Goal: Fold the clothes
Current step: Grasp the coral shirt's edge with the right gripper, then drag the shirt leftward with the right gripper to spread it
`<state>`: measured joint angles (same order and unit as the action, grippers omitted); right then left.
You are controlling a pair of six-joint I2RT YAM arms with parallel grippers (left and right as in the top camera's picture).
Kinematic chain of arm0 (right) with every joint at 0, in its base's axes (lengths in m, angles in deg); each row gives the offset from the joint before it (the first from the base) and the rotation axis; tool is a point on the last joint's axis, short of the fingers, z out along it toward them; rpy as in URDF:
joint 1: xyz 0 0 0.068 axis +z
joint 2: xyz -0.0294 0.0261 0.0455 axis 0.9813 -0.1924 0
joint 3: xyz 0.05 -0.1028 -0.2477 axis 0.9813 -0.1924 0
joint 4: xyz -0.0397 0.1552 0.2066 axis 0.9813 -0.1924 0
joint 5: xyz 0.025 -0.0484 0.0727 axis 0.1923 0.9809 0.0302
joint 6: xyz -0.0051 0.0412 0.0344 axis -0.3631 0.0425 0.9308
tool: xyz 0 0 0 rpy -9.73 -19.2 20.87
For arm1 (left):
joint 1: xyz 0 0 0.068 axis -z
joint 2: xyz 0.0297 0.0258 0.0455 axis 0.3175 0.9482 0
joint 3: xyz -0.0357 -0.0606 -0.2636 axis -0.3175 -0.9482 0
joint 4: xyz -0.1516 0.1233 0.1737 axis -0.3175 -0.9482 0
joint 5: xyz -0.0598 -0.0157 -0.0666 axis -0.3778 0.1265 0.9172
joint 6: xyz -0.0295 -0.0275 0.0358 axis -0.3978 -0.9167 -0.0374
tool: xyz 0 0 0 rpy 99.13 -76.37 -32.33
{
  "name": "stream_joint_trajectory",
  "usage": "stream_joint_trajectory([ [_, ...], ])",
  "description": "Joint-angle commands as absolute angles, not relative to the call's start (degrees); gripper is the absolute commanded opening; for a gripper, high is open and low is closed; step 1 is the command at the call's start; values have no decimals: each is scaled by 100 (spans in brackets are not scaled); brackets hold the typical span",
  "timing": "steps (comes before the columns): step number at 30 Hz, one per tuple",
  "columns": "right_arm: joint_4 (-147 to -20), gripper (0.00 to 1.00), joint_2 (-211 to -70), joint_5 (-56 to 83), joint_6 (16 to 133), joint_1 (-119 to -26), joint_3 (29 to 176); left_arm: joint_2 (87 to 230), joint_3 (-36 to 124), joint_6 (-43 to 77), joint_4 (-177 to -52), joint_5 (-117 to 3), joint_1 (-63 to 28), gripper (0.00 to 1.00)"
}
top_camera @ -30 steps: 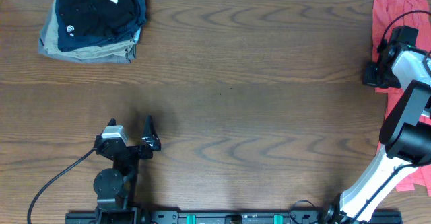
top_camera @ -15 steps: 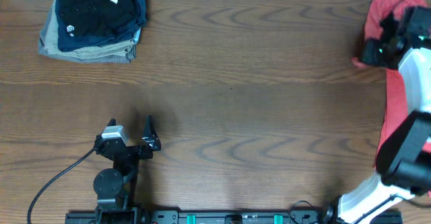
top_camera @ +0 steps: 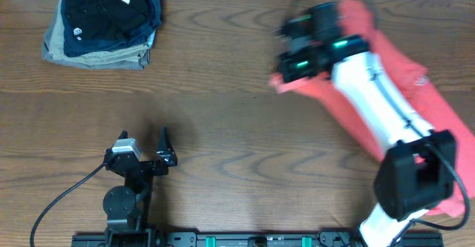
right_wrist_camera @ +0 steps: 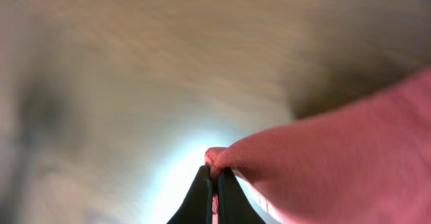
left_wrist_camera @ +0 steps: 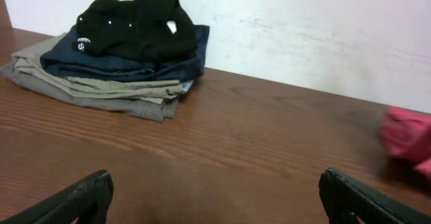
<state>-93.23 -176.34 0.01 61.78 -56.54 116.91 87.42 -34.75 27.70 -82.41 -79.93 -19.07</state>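
Observation:
The coral-red T-shirt [top_camera: 415,91] is stretched in a long band from the right table edge toward the middle of the far side. My right gripper [top_camera: 280,80] is shut on its leading edge; in the right wrist view the fingers [right_wrist_camera: 215,177] pinch a fold of the red cloth [right_wrist_camera: 337,163]. The view is blurred by motion. My left gripper [top_camera: 165,149] is open and empty, well above the near left of the table, fingers wide apart [left_wrist_camera: 215,197]. A bit of the red shirt [left_wrist_camera: 407,138] shows at the right in the left wrist view.
A stack of folded garments, navy-black on khaki-grey [top_camera: 104,21], lies at the far left corner; it also shows in the left wrist view [left_wrist_camera: 121,56]. A white wall [left_wrist_camera: 303,29] runs behind the table's far edge. The wooden table [top_camera: 223,113] spans the view.
My right arm has swung quickly left from the far right edge toward the middle, dragging the red shirt out across the table. The left arm has not moved.

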Motion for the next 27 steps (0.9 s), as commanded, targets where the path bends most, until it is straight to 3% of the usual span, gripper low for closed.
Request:
stream_joint_trajectory([
  [1, -9109, 1, -17783, -259, 6521, -4690, 11671, 8709, -3567, 2803, -8438, -7932, -1881, 98],
  [6, -8746, 1, -17804, 351, 7091, -3839, 11696, 8709, -3567, 2803, -8438, -7932, -1881, 98],
  [7, -8750, 6, -17804, 399, 7130, -3798, 11728, 8709, -3567, 2803, -8438, -7932, -1881, 98],
  [9, -8822, 26, -17794, 337, 7133, -3805, 11805, 8709, -3567, 2801, -8438, -7932, -1881, 98],
  [11, -9054, 39, -17752, 215, 7130, -3890, 11925, 8709, -3567, 2803, -8438, -7932, -1881, 98],
  [13, -9410, 77, -17680, 160, 7130, -4038, 12082, 8709, -3567, 2803, -8438, -7932, -1881, 98],
  [17, -10248, 96, -17490, 187, 7089, -4508, 12426, 8709, -3567, 2801, -8440, -7932, -1881, 98],
  [27, -11937, 99, -17083, 200, 7087, -6036, 12528, 8709, -3567, 2803, -8438, -7932, -1881, 98],
])
